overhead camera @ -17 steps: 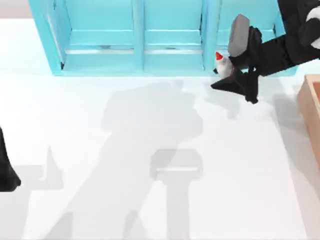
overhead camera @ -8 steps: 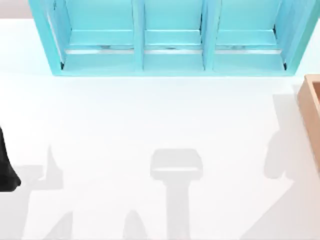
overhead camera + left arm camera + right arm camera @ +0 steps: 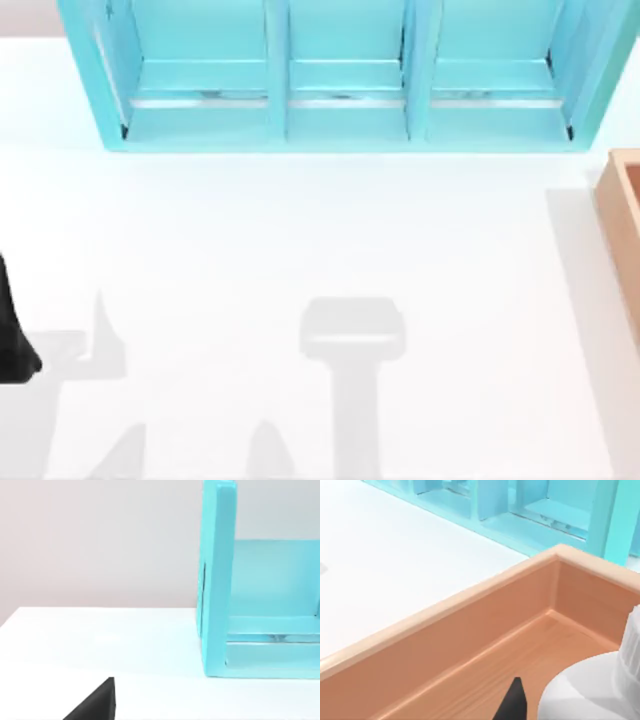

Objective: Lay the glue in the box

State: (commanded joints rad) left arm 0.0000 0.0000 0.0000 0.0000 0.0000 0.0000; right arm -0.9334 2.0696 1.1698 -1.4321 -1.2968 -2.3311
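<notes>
1. The glue (image 3: pixel 592 690) shows in the right wrist view as a white rounded body with a ribbed white neck, close to the camera and over the inside of the box; whether it touches the floor of the box cannot be told.
2. The box (image 3: pixel 445 610) has a thick, light tan rim and darker orange-brown walls and floor. In the top view a slice of it (image 3: pixel 622 215) sits at the table's right edge, just in front of the shelf unit's right end.
3. One dark fingertip of the right gripper (image 3: pixel 512 702) points up beside the glue, over the box floor. Whether the fingers pinch the bottle or stand apart cannot be told.
4. The turquoise shelf unit (image 3: pixel 340 90) runs along the far side of the table, with three compartments facing forward. Its left end wall (image 3: pixel 217 580) stands upright in the left wrist view.
5. The left arm (image 3: pixel 12 340) is parked at the table's left edge, well apart from the box. A dark tip of the left gripper (image 3: pixel 95 705) hangs over the white table (image 3: pixel 300 230); its fingers' state cannot be told.
</notes>
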